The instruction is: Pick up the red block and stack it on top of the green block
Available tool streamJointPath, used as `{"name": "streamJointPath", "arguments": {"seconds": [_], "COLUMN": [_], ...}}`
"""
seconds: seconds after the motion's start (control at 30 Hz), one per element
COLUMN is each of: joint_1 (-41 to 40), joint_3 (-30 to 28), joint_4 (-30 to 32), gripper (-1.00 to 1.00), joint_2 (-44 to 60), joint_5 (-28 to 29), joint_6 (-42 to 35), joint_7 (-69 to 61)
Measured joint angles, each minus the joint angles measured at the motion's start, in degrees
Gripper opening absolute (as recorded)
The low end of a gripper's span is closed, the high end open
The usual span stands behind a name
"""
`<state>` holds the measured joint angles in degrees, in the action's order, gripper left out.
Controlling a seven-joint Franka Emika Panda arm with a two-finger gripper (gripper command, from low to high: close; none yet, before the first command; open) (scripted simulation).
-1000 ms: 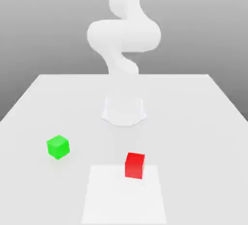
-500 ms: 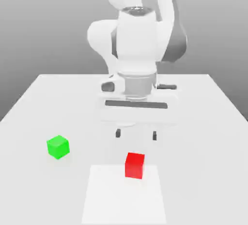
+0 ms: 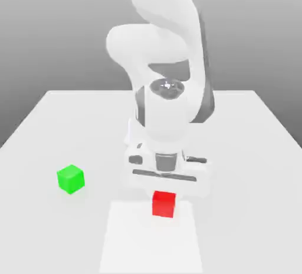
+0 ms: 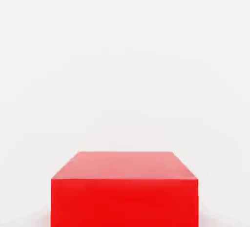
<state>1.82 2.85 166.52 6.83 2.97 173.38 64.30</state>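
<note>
Robot arm (image 3: 167,111) lowered since earlier frame, bringing gripper (image 3: 164,200) down to block height. Jaws closed on red block (image 3: 164,206). Green block (image 3: 71,179) well apart from gripper, toward exterior view's left. Judged: grasp made; lift, carry, stacking remain.

the red cube (image 3: 164,205) is plain bright red, the green cube (image 3: 71,179) plain bright green, the worktop (image 3: 248,208) pale grey.
</note>
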Motion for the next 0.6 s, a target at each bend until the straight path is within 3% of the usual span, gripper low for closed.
{"name": "streamJointPath", "arguments": {"seconds": [0.23,0.6], "joint_1": [-0.99,-25.74], "joint_3": [-0.77,-15.24], "joint_4": [1.93,4.38], "gripper": [-1.0,-1.0], "joint_2": [-13.29,-23.72], "joint_5": [-3.19,6.11], "joint_6": [-11.31,-19.07], "joint_7": [-2.55,-0.51]}}
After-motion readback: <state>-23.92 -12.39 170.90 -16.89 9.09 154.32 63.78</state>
